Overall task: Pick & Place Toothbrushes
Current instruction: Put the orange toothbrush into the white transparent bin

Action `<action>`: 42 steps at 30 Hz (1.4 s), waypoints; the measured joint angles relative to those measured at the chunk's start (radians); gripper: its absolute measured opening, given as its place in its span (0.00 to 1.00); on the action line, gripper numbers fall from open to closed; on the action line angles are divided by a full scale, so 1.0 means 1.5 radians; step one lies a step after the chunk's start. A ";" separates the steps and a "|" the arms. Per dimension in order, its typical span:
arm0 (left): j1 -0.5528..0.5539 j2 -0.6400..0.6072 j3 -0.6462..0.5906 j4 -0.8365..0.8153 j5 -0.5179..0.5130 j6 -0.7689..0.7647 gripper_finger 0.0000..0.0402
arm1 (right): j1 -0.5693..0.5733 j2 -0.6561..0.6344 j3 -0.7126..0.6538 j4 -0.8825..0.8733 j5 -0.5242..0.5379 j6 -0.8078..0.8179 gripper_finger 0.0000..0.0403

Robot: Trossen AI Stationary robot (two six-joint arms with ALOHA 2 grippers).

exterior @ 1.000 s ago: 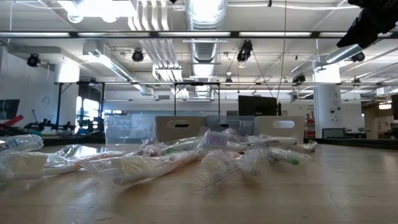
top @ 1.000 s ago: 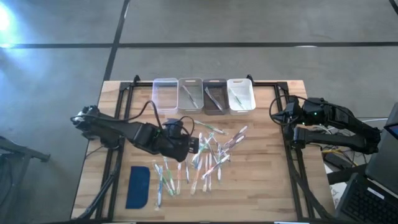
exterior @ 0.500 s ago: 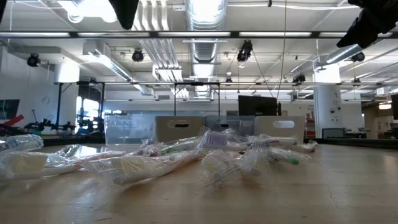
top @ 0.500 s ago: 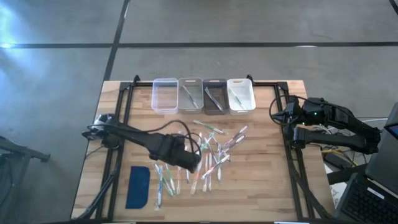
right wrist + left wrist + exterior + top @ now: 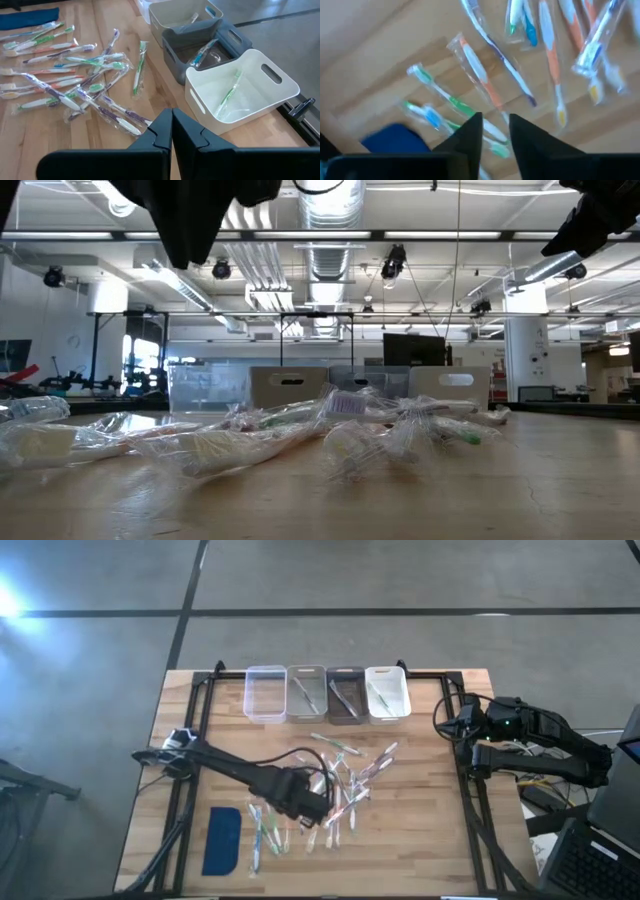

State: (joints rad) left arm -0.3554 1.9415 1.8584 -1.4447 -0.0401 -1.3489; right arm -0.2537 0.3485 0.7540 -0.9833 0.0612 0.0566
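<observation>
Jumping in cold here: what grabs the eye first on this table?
The scatter of wrapped toothbrushes across the middle of the wooden table, with the left pincer hovering over the pile's near-left part. Behind them, a row of four small bins lines the far edge; three of them hold a toothbrush or two. A dark-blue pad lies near the front left, and the right pincer waits shut at the table's right edge.

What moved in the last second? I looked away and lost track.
The left hand swung over the toothbrushes toward the table's near side, and its fingers parted. It holds nothing. The right hand, toothbrushes, bins and blue pad stayed put.
</observation>
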 joint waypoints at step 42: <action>0.002 -0.263 -0.430 0.332 -0.005 1.720 0.45 | 0.000 0.000 0.000 0.000 0.000 0.000 0.02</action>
State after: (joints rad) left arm -0.3524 1.5466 1.2139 -0.9465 -0.0481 1.2316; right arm -0.2537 0.3486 0.7540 -0.9833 0.0615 0.0566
